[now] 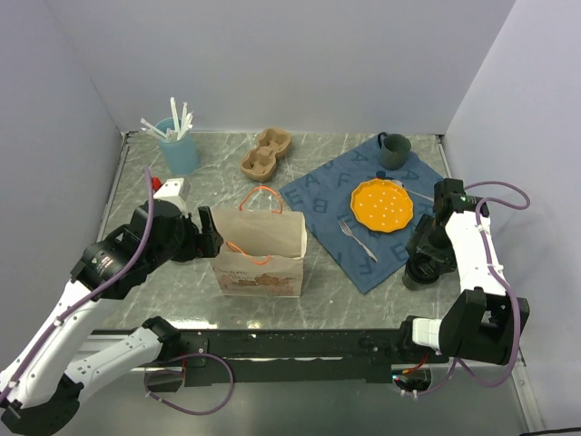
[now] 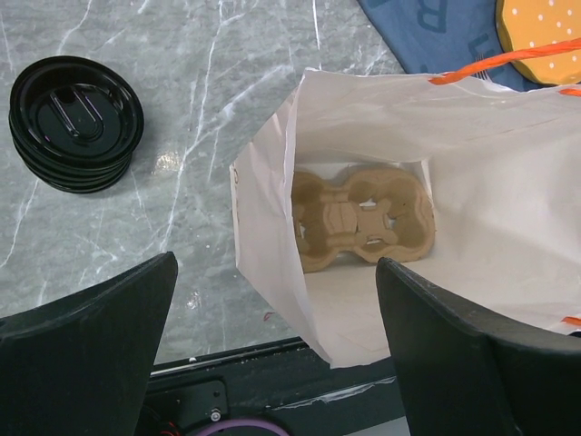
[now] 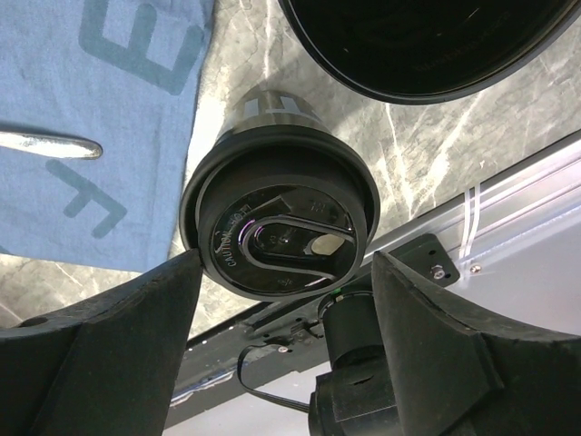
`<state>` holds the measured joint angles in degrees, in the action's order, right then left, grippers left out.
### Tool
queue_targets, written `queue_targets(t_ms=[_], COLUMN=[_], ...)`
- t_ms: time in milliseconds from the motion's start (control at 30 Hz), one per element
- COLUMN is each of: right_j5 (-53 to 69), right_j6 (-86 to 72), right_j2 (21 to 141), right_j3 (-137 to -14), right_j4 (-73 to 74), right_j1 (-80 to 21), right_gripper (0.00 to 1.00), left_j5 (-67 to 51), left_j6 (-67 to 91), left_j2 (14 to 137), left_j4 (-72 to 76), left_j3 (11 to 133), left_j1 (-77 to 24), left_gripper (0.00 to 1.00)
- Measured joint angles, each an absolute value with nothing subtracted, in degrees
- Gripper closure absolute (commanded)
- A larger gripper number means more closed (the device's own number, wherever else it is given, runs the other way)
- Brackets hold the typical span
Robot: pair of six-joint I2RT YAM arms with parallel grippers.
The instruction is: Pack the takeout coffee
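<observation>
On the left, our left gripper [image 1: 211, 238] hangs at the left edge of the paper bag [image 1: 263, 250], its jaws spread wide and holding nothing. Seen from that wrist, the bag's mouth stands open below the fingers, and a cardboard cup carrier [image 2: 363, 218] lies flat on the bottom. A stack of black lids [image 2: 77, 123] sits on the table just left of the bag.

Moving right, we pass the blue cloth [image 1: 327, 195] with the orange plate [image 1: 382, 203] and a fork [image 1: 357, 238] on it.

At the cloth's near right corner the coffee cup [image 3: 281, 236] stands upright on the table with its lid on. Our right gripper [image 1: 425, 263] is lowered around it, a finger on either side just beside the lid's rim. The jaws are spread, and we cannot tell whether either pad touches yet.

We judge the step in hand to be the grasp of the cup. Next the right jaws must close evenly on the ribbed wall below the lid. The cup must then be lifted level, carried left over the cloth and lowered into a carrier pocket, while the left gripper keeps the bag's mouth open.
</observation>
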<state>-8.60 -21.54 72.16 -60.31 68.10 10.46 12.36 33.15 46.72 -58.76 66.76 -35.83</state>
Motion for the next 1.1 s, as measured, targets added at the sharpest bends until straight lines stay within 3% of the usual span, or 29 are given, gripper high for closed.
queue_targets(t_ms=[433,767,1100], right_j5=[-9.61,-9.17,-9.23], right_j6=[-21.58,-22.02,-22.00], right_j2=[72.25,71.99,71.57], right_j3=[-59.37,-58.00,-60.03], right_j4=[67.22,66.92,69.84], right_j1=[10.09,8.91,4.49], right_gripper=[0.21,0.37,0.41], left_j5=[12.99,12.97,12.67], left_j6=[32.29,32.10,31.11], left_j2=[47.53,48.23,48.77], left_j4=[-59.00,-59.09,-59.42], left_j3=[68.36,68.79,69.82], left_j1=[-35.83,-35.83,-35.83], left_gripper=[0.03,0.03,0.02])
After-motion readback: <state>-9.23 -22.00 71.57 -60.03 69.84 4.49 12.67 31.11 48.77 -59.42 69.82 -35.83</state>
